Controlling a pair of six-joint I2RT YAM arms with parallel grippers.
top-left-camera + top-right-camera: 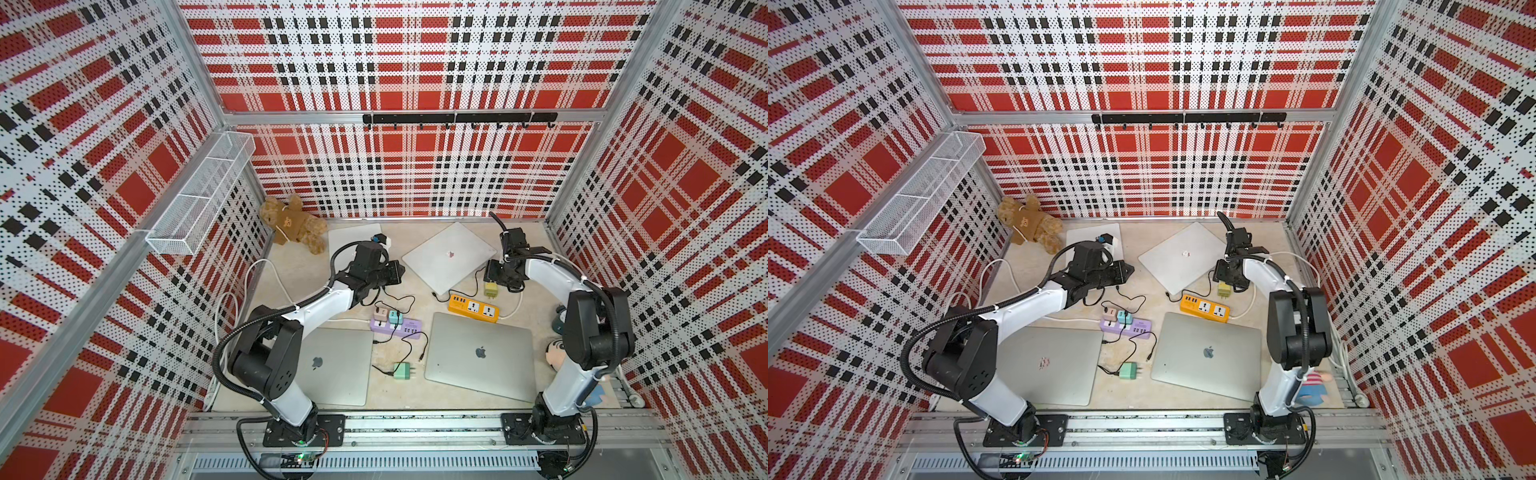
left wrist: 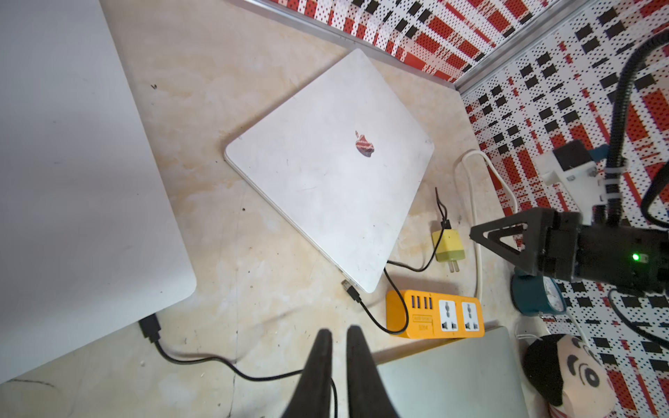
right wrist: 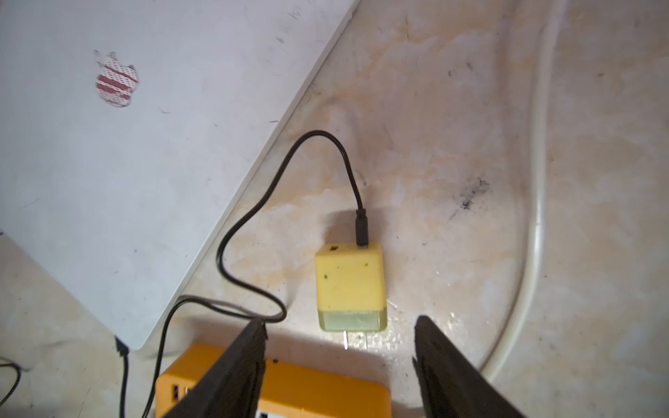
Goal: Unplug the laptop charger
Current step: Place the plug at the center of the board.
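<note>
Jaws at right wide, off charger [image 3: 349, 286]

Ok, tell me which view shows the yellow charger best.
Right wrist: the yellow charger sits close and central, prongs visible. Left wrist shows it smaller; both top views show it tiny.

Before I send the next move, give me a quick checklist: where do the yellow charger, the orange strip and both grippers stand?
1. Yellow charger out of orange power strip: ok, prongs bare, lying beside it.
2. Right gripper clear of the charger: ok, jaws wide apart above it, nothing held.
3. Black cable out of tilted laptop: cannot tell, its end lies right at the laptop's edge.
4. Left gripper empty: cannot tell, fingers almost together, second cable running past them.
</note>
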